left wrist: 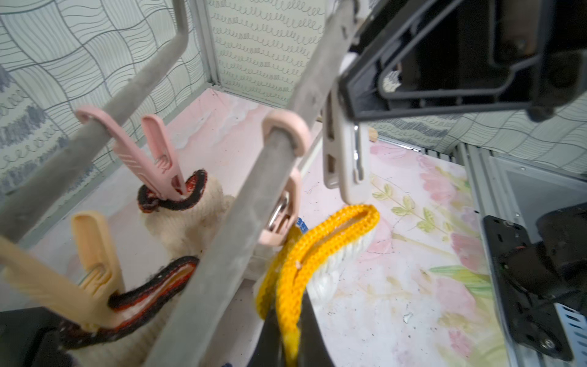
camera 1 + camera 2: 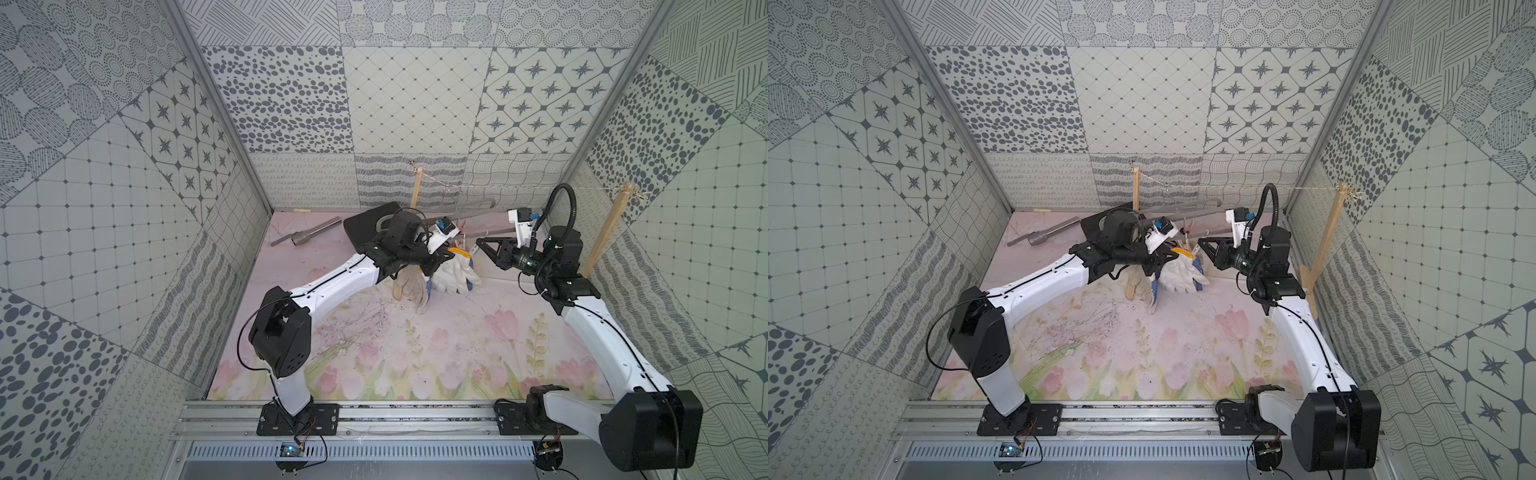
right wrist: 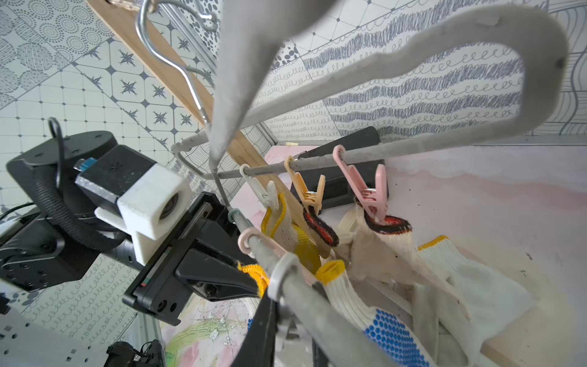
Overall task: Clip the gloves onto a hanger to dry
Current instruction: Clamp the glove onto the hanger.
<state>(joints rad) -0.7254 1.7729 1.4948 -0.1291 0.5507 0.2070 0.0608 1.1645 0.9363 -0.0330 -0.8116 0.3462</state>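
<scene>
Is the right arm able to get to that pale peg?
Probably yes: the right end effector sits at the top of the pale peg, nothing between. The left end effector holds the yellow-cuffed glove just beneath.

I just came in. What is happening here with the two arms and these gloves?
The left gripper is shut on the yellow-cuffed glove and holds its cuff up under the grey hanger. The right gripper pinches a pale peg on that bar, just above the cuff, which is not yet clipped. Two gloves with black-red cuffs are already clipped by a pink peg and a beige peg.
</scene>
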